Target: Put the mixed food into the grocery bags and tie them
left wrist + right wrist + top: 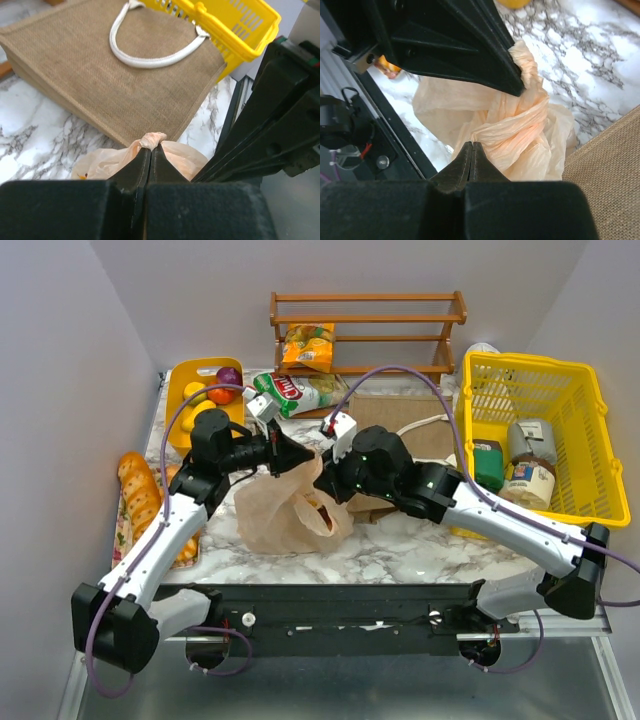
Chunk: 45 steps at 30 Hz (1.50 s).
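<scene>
The peach plastic bag [285, 505] lies on the marble table between both arms, with something dark red showing in its mouth [322, 512]. My left gripper [290, 455] is shut on a twisted handle of this bag [152, 140], its tips [151, 150] pinching the knot-like end. My right gripper [325, 480] is shut, its tips [471, 146] against the bag's other twisted strand [520, 125]. The jute tote [100, 75] lies flat behind, with its white handle [150, 57] on top. A green packet [295, 392] lies at the back.
A yellow mesh basket [535, 430] with jars stands at the right. A wooden shelf [365, 320] at the back holds a yellow packet [308, 345]. A yellow tray of fruit [200, 390] and a baguette [140, 490] lie at the left.
</scene>
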Available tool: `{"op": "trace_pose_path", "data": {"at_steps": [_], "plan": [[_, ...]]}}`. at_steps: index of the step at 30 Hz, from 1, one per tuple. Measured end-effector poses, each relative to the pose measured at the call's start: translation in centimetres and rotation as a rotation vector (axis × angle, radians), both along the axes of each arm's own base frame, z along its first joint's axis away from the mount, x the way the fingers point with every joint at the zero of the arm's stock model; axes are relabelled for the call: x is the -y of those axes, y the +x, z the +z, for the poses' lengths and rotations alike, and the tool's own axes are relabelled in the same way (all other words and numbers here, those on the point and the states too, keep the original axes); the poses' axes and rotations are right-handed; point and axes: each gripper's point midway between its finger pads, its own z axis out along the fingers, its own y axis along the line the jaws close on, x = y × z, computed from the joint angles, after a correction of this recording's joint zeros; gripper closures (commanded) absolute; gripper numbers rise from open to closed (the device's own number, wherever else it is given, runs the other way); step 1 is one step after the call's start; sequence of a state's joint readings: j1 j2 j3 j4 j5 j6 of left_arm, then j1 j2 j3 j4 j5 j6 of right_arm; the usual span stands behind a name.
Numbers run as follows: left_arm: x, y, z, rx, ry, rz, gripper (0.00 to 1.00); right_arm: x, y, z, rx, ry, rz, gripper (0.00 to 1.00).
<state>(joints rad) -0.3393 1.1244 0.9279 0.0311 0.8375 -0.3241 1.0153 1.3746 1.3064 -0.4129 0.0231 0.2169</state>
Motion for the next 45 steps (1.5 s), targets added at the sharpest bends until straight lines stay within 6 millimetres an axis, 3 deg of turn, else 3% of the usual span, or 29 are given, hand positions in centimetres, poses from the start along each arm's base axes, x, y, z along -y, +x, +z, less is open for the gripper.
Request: {"op": "trace_pose_path", "data": {"at_steps": [5, 9, 17, 22, 25, 26, 29, 32, 37, 45], "plan": [[-0.1, -0.5, 2.7, 0.079, -0.038, 0.056, 1.0, -0.4, -0.3, 3.2, 0.028, 0.071, 0.021, 0.99], [0.1, -0.4, 3.3, 0.09, -0.055, 0.099, 1.0, -1.3, -0.7, 3.7, 0.01, 0.104, 0.056, 0.99], [-0.1, 0.6, 1.5, 0.014, -0.07, 0.205, 1.0, -3.3, -0.8, 0.0, -0.058, 0.048, 0.082, 0.99], [-0.2, 1.0, 1.4, -0.008, -0.091, 0.242, 0.99, -3.3, -0.5, -1.7, -0.07, 0.01, 0.059, 0.99], [-0.3, 1.0, 1.4, -0.01, -0.089, 0.248, 0.76, -3.2, -0.3, -2.2, -0.069, 0.001, 0.05, 0.99], [-0.4, 1.0, 1.3, -0.008, -0.082, 0.247, 0.57, -3.2, -0.3, -2.2, -0.068, 0.0, 0.048, 0.99], [-0.5, 0.8, 1.2, 0.006, -0.046, 0.237, 0.3, -3.1, -0.3, -2.6, -0.063, -0.007, 0.051, 0.99], [-0.5, 0.4, 1.7, 0.024, -0.015, 0.211, 0.18, -2.9, -0.4, -3.3, -0.063, -0.023, 0.057, 0.99], [-1.1, 0.7, 1.1, 0.053, 0.084, 0.179, 0.1, -2.8, -0.4, -3.3, -0.053, -0.021, 0.061, 0.99], [-1.9, 0.8, -2.5, -0.012, 0.209, 0.145, 0.08, -2.8, -0.4, -2.8, -0.032, -0.006, 0.067, 0.99]]}}
